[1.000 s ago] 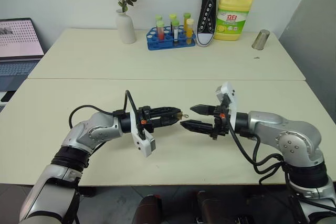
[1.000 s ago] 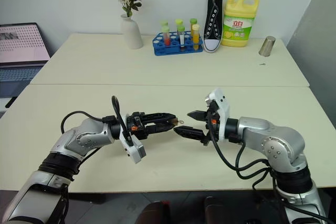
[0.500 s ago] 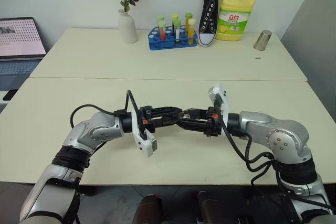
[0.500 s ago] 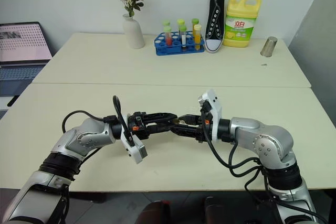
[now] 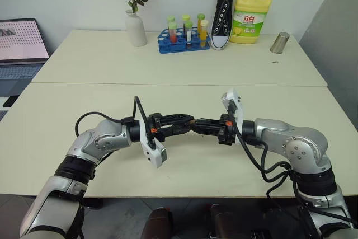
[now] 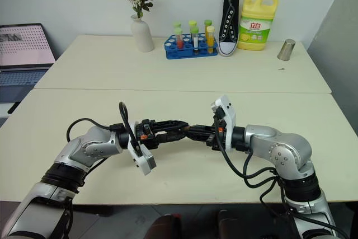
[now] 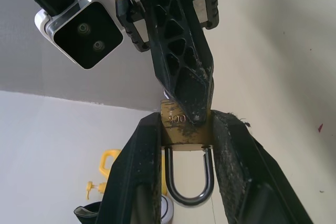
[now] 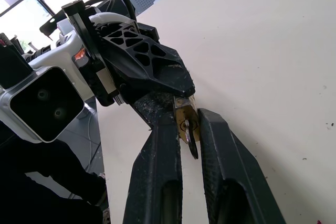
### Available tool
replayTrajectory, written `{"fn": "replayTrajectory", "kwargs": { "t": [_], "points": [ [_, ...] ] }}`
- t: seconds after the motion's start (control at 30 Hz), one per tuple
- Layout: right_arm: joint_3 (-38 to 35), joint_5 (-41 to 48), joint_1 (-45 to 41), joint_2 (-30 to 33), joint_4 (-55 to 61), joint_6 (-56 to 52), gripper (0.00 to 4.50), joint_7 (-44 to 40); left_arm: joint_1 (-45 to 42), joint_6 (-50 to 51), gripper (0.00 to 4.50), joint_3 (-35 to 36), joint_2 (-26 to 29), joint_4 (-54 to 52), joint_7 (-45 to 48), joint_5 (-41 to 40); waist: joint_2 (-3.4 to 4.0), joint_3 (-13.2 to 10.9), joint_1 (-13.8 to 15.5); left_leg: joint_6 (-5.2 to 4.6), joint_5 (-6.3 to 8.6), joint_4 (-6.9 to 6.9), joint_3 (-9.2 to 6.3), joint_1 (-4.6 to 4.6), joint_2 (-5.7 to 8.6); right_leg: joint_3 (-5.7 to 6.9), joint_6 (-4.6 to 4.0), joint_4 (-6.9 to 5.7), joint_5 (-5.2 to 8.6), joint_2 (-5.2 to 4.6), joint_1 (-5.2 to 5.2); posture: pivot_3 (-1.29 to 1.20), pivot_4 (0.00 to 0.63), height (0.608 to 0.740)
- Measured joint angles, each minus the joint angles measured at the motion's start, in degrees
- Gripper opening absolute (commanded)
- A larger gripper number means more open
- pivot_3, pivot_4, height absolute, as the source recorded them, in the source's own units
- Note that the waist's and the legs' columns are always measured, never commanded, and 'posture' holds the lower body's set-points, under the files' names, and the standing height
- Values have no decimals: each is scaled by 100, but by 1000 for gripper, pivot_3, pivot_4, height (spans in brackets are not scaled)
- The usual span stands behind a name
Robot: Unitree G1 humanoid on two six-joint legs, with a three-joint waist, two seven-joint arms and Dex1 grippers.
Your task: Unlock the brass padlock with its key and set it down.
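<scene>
You see the brass padlock (image 7: 185, 128) pinched between the left gripper (image 7: 184, 145) fingers, up above the table (image 5: 168, 60). The right gripper (image 8: 188, 135) has its fingers narrow around the key (image 8: 187, 129) in the lock. Your left wrist view shows the shackle (image 7: 187, 179). The table nearby is bare.

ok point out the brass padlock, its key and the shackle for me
brass padlock (image 7: 181, 129), left wrist view, on the gold body between the left gripper's fingers
key (image 8: 189, 136), right wrist view, on the key's head between the right gripper's fingers
shackle (image 7: 187, 199), left wrist view, on the bottom of the silvery U
</scene>
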State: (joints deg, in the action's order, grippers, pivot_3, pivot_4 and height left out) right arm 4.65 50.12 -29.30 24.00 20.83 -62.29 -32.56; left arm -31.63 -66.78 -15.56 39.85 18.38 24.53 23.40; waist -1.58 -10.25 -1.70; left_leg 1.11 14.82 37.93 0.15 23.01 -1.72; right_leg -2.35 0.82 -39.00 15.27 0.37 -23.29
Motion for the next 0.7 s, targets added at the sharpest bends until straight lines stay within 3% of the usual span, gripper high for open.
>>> {"fn": "replayTrajectory", "kwargs": {
  "t": [0.17, 0.53, 0.7],
  "points": [
    [21, 11, 0, -7, 0, -7, 133, -24, 5, 11, 973, -98, 73, 14, 140, -260, 0, 0, -1, 0, 0, 0, 0, 0, 0, 0, 0, 0, 0, 0, 0, 0, 150, 740],
    [22, 49, 2, -14, 1, 33, 132, -134, 188, 133, 4500, -257, 200, -46, 507, -842, 0, 0, -2, 0, 0, 0, 0, -1, 0, 0, 0, 0, 0, 0, 0, 0, 150, 740],
    [22, -67, 10, 49, 0, 170, 132, -177, 397, 394, 4500, -225, 344, -165, 621, -1177, 0, 0, -3, 0, 0, 0, -1, -1, -1, -1, 0, 0, 0, 0, 0, 0, 150, 740]
  ]
}}
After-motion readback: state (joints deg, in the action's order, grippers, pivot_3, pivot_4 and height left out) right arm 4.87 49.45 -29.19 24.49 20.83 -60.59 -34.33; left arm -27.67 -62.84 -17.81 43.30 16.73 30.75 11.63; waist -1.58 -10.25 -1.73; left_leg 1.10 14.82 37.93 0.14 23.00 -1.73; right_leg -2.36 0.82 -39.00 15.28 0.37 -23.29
